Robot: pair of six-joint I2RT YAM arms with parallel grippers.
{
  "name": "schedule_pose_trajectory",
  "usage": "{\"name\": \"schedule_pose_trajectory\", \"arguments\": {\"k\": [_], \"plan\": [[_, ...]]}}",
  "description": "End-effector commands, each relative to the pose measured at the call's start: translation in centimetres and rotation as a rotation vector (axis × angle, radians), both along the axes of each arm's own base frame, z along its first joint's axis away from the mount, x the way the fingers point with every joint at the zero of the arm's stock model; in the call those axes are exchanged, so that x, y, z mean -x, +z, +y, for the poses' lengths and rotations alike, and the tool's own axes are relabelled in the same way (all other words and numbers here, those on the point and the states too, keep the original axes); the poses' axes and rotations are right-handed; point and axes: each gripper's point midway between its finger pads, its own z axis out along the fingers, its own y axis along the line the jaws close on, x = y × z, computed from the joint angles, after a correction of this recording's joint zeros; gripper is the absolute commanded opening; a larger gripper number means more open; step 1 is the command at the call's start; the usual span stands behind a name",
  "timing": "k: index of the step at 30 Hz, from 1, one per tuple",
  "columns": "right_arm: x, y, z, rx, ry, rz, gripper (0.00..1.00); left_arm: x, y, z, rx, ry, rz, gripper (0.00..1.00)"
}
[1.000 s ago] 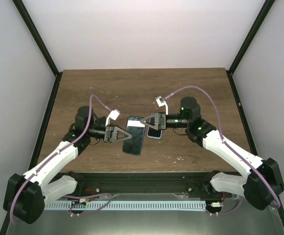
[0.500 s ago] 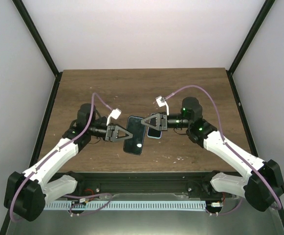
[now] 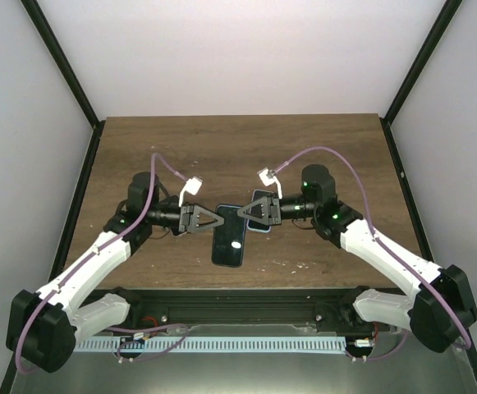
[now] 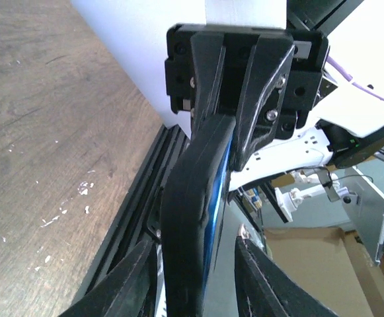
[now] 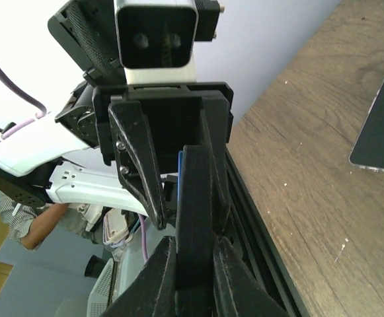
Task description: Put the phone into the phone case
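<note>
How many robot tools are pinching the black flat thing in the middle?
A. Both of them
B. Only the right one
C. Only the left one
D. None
B: the left tool and the right tool meet over the table, only the right one closed on the black flat thing. The left wrist view also shows the other tool clamped on it.

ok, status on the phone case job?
Right gripper shut on phone case, left gripper open around it. Phone flat on table, not yet in case. Nothing blocking.
</note>
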Motion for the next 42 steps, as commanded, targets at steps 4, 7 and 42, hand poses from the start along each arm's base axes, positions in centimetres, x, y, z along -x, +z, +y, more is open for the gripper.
{"name": "schedule_pose_trajectory", "arguments": {"k": [4, 7, 42], "plan": [[0.8, 0.3, -0.1, -0.018, 0.053, -0.019, 0.01, -1.1, 1.6, -0.1, 0.008, 0.055, -0.079, 0.29], [0.8, -0.1, 0.0, -0.011, 0.062, -0.006, 0.01, -1.3, 1.8, 0.0, 0.002, 0.071, -0.093, 0.25], [-0.2, -0.9, 0.3, -0.006, 0.019, 0.045, 0.01, -2.4, 2.0, 0.8, -0.074, 0.168, -0.159, 0.17]]}}
